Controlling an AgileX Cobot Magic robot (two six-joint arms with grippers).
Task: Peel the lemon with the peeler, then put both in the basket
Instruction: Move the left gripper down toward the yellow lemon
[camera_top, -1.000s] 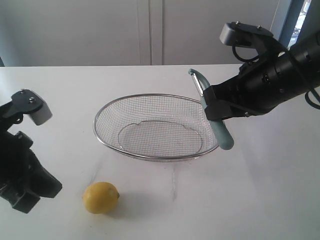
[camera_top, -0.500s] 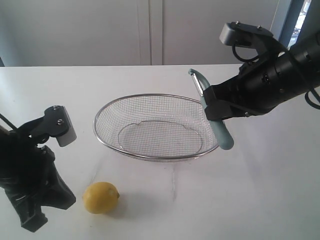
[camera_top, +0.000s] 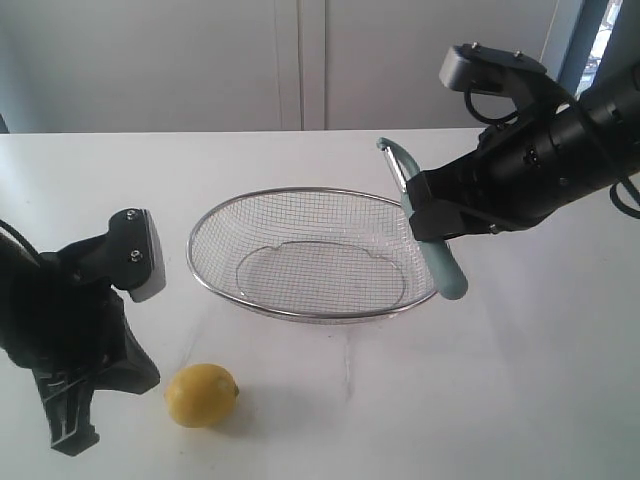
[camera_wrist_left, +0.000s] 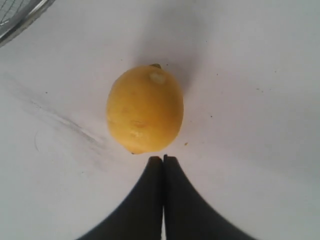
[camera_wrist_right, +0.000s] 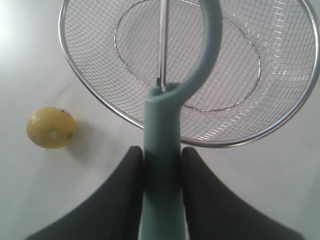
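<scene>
The yellow lemon (camera_top: 202, 395) lies on the white table in front of the wire-mesh basket (camera_top: 300, 313). My left gripper (camera_top: 72, 436) hangs just left of it, shut and holding nothing. In the left wrist view the lemon (camera_wrist_left: 145, 110) sits right ahead of the closed left gripper (camera_wrist_left: 163, 158), apart from it. My right gripper (camera_top: 432, 225) is shut on the teal peeler (camera_top: 446, 272) at the basket's right rim, blade end up. In the right wrist view the right gripper (camera_wrist_right: 162, 150) clamps the peeler (camera_wrist_right: 162, 125) handle above the basket (camera_wrist_right: 225, 144), with the lemon (camera_wrist_right: 51, 127) off to one side.
The white table (camera_top: 520, 380) stretches around the basket. A pale wall with cabinet panels (camera_top: 300, 60) stands behind its far edge. A sliver of the basket rim (camera_wrist_left: 20, 15) shows in a corner of the left wrist view.
My left arm has swung in from the left edge toward the lemon, its wrist now lower and closer to the basket. The right arm and peeler have not moved.
</scene>
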